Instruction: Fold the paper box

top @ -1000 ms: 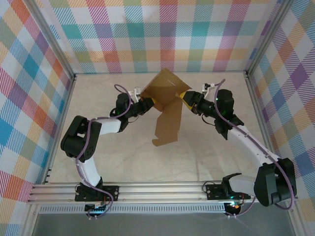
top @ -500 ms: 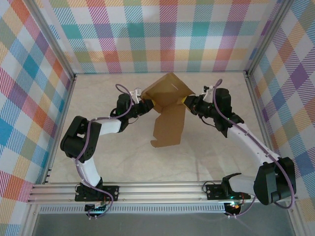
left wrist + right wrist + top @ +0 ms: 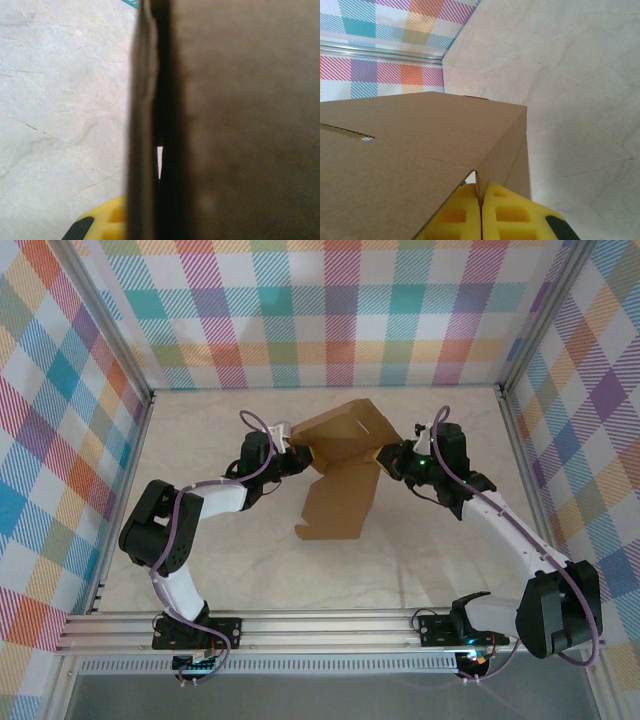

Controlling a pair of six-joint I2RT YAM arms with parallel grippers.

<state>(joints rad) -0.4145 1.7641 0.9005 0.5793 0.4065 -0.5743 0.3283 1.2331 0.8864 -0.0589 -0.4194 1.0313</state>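
The paper box [image 3: 345, 430] is half-folded and held up over the far middle of the table [image 3: 200, 540], between the two arms. A long flap [image 3: 335, 505] slopes down from it toward the near side. The left gripper [image 3: 298, 450] pinches the box's left corner, and one yellow pad [image 3: 102, 225] lies against the cardboard. The right gripper [image 3: 382, 453] is closed on the right edge, with its yellow pads [image 3: 507, 212] squeezing a thin cardboard flap.

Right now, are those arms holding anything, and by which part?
Both hold the box: left gripper at its left edge, right gripper pinching its right edge.
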